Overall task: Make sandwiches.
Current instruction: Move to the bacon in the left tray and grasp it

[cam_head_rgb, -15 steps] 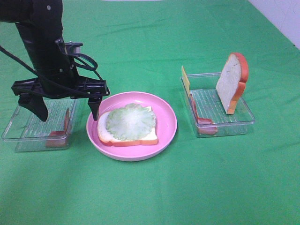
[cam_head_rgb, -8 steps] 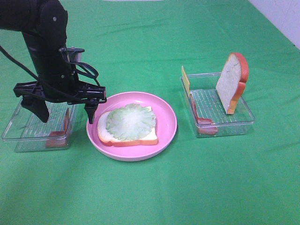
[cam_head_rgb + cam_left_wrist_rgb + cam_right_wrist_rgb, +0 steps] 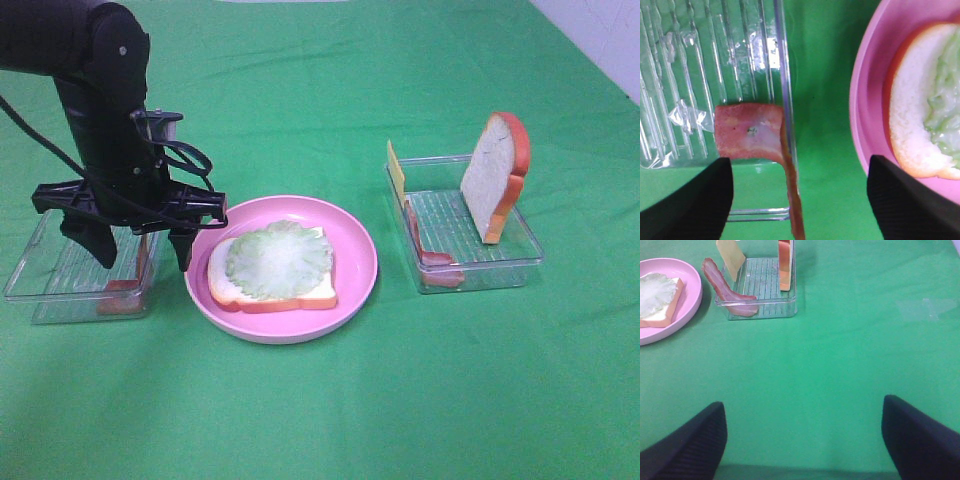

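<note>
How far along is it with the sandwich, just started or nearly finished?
Early on. Done: a bread slice topped with lettuce lies on the pink plate. In hand: the left claw hangs open astride a bacon strip at the left tray wall, gripping nothing yet. Left: that bacon, the cheese, the other bacon strip and the upright bread slice from the right tray.

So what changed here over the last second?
The left gripper sank toward the bacon strip at the wall of the left tray, its jaws narrowing but gripping nothing yet. The plate, lettuce-topped bread and right tray stayed put.
</note>
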`<action>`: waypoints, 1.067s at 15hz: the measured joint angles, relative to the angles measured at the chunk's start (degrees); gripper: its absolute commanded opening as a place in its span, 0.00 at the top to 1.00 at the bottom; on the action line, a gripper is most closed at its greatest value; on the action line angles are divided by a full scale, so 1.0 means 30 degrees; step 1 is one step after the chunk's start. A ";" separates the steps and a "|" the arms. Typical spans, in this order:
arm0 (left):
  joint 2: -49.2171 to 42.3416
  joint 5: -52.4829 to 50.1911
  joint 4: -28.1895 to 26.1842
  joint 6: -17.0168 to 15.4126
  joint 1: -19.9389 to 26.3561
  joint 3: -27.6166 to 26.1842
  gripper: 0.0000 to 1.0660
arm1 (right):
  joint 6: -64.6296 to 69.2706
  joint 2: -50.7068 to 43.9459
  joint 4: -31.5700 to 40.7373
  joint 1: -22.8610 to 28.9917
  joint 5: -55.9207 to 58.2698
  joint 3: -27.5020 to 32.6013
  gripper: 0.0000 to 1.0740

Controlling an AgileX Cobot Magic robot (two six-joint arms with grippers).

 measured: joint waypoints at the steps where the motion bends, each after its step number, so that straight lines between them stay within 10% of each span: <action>1: 0.0000 0.0000 0.0000 0.0019 0.0000 0.0000 0.41 | 0.0000 0.0000 0.0000 0.0000 0.0000 0.0000 0.24; 8: 0.0000 -0.0019 0.0000 0.0019 0.0000 0.0000 0.45 | 0.0000 0.0000 0.0000 0.0000 0.0000 0.0000 0.24; 13: 0.0000 -0.0019 -0.0057 0.0019 0.0000 0.0000 1.00 | 0.0000 0.0000 0.0000 0.0000 0.0000 0.0000 0.24; 16: 0.0000 0.0000 -0.0038 0.0019 0.0000 0.0000 1.00 | 0.0000 0.0000 0.0000 0.0000 0.0000 0.0000 0.24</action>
